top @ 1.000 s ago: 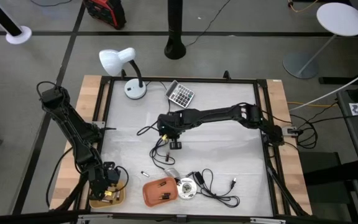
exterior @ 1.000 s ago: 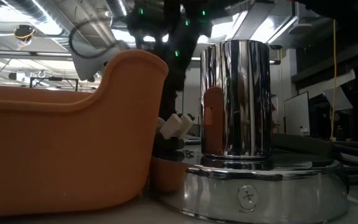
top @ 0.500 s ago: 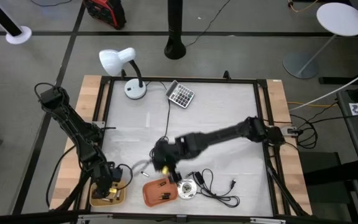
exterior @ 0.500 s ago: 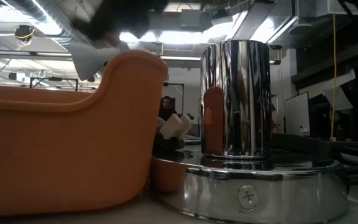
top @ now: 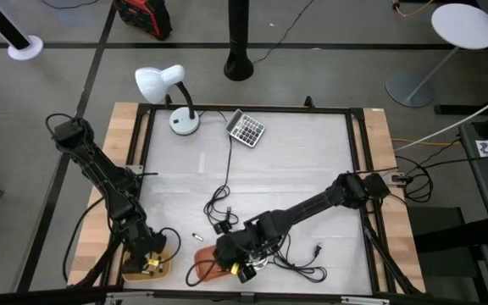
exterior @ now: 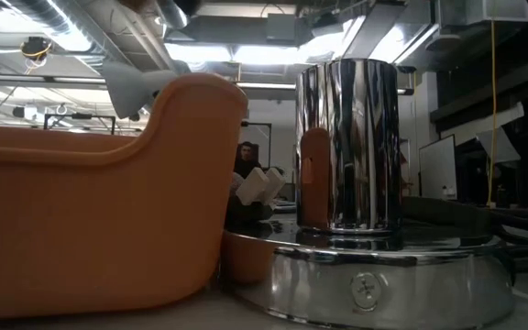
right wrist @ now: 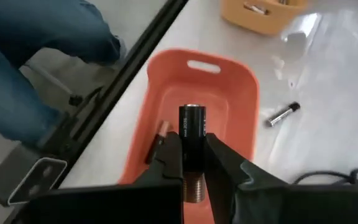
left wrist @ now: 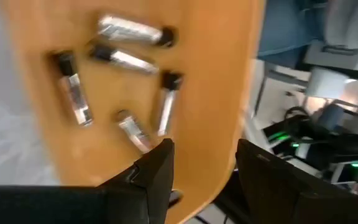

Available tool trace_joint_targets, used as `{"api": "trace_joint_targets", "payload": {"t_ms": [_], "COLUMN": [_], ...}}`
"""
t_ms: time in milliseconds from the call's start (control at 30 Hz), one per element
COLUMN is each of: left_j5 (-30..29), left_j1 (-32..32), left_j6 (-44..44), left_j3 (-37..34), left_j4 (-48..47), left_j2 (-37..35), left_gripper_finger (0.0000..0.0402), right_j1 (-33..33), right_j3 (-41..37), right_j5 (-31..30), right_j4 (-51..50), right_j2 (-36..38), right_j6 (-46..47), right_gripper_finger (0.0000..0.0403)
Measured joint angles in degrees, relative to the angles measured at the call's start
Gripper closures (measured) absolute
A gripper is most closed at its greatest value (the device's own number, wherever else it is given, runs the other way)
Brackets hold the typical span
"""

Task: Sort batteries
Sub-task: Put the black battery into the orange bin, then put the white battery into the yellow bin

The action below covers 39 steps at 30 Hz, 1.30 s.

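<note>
A dark battery (right wrist: 189,127) is sitting upright between the fingers of the right gripper (right wrist: 191,163), which is squeezing it tight. It is hanging right over the orange tray (right wrist: 241,87), at about 6 o'clock on the table (top: 295,161). It looks best to let go low and over the middle, so the battery is not bouncing out. This battery is thick and black with a silvery end. 1 more battery (right wrist: 283,114) is lying loose on the table, just beside the tray at its 11 o'clock. The left gripper (left wrist: 201,163) is waiting with its fingers apart over the yellow tray (left wrist: 191,93), where 5 thin silvery batteries (left wrist: 129,30) are lying.
</note>
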State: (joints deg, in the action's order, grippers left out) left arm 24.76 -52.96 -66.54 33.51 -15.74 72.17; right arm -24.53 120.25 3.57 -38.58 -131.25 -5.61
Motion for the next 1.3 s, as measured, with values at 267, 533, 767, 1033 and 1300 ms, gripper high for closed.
{"api": "trace_joint_targets", "payload": {"t_ms": [267,533,767,1033,1300], "left_j5": [-0.6,-18.9,-40.1,-40.5,-40.5], "left_j1": [2.3,6.4,10.6,12.7,13.0], "left_j6": [4.7,19.3,34.0,42.5,44.7], "left_j3": [3.6,3.8,3.7,3.7,3.7], "left_j4": [0.3,-0.3,0.9,6.1,6.2], "left_j2": [-3.3,-5.5,-4.0,3.5,12.1], "left_gripper_finger": [0.0238,0.0238,0.0238,0.0238,0.0238], "right_j1": [0.2,0.2,0.2,0.2,0.2], "right_j3": [0.0,0.0,0.0,0.1,0.1], "right_j5": [1.6,1.9,1.5,1.6,1.6], "right_j4": [2.9,2.6,2.3,-0.7,-2.8], "right_j2": [-2.9,-3.9,-3.5,-2.2,-1.3], "right_j6": [4.4,5.3,5.3,5.2,5.2], "right_gripper_finger": [0.0356,0.0275,0.0259,0.0258,0.0258]}}
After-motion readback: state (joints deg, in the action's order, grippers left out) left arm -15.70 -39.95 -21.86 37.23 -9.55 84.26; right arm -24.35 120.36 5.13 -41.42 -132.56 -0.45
